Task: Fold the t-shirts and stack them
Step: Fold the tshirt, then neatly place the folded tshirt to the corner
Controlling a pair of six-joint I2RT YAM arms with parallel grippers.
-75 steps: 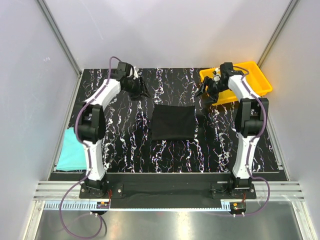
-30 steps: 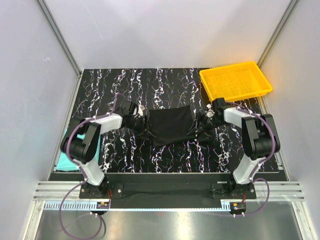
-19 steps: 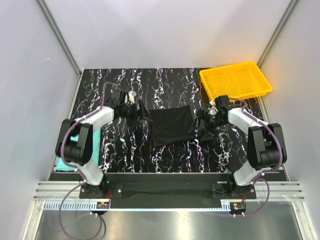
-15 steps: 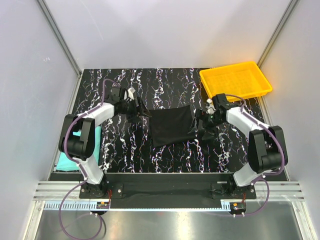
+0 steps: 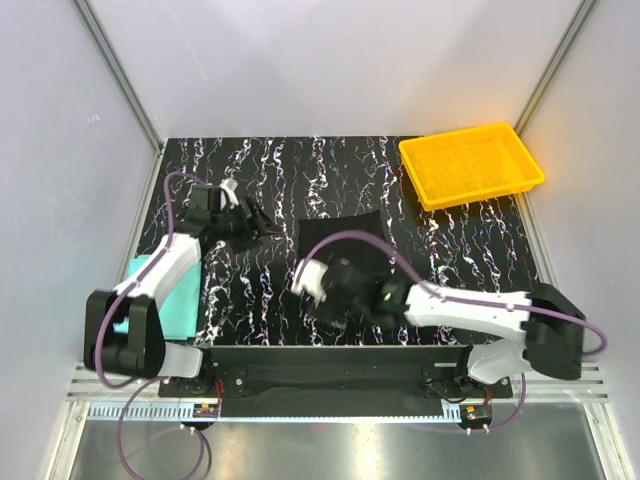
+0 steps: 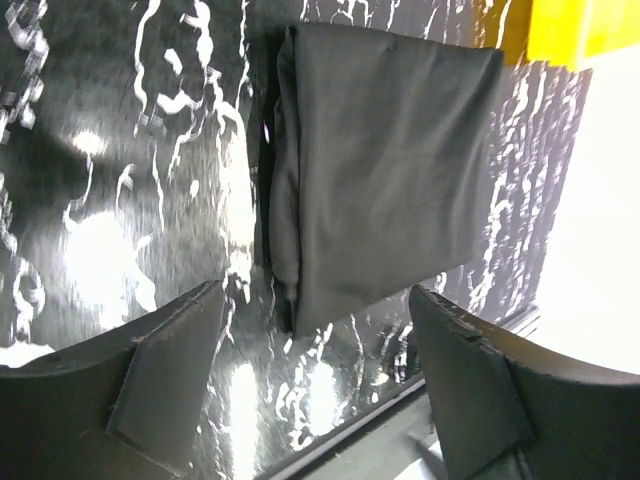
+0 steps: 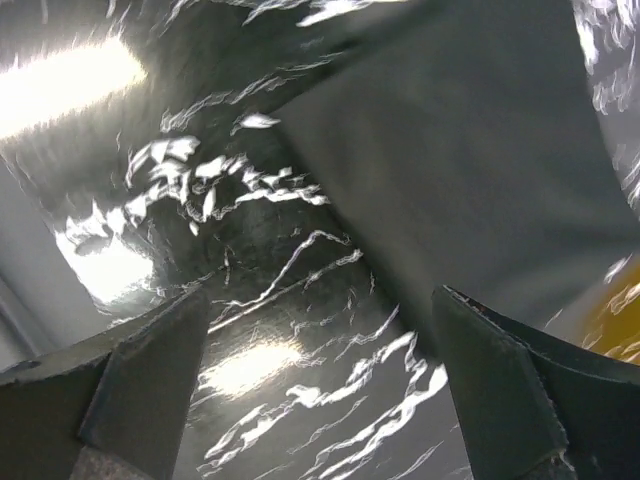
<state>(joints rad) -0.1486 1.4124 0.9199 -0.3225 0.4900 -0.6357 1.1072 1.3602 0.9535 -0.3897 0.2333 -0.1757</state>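
A: Black shirt (image 5: 340, 236)?
B: Folded mid-surface (image 5: 470, 250), likely to go on the stack. Left gripper (image 6: 318, 292), right gripper (image 7: 320, 300): spread wide, holding nothing.
A: Teal shirt (image 5: 160, 300)?
B: Left edge, seemingly already folded.

Pretty clearly a robotics lab cell: plain white walls (image 5: 330, 60) on aluminium posts (image 5: 115, 70) box in a marbled table (image 5: 260, 170). Left arm (image 5: 165, 270) and right arm (image 5: 470, 305) sit by a near metal rail (image 5: 330, 382), purple cables (image 5: 150, 440) trailing.

Readable text, labels, brands, numbers, signs: none. Nothing legible on the black shirt (image 5: 340, 232), teal shirt (image 5: 180, 305), yellow tray (image 5: 470, 165) or marbled table (image 5: 260, 290).
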